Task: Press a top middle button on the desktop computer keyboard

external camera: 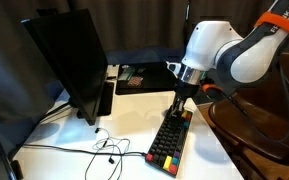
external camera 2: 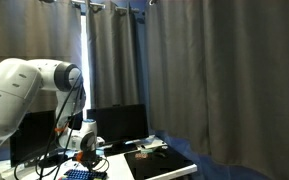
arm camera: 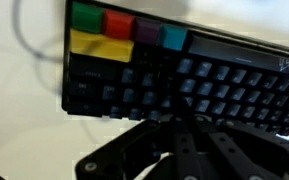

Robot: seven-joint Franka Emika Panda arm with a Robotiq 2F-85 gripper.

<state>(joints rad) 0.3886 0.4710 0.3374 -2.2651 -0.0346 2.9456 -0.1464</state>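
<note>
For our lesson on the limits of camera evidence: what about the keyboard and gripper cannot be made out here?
1. Key legends on the keyboard: blurred in the wrist view, too small in both exterior views.
2. Whether the gripper touches a key: too small in an exterior view.
3. Gripper open or shut: dark and blurred in the wrist view.
4. Part of the keyboard in an exterior view: cut off by the bottom edge.

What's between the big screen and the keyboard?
A thin black cable lies on the white table between screen and keyboard, in an exterior view.
</note>
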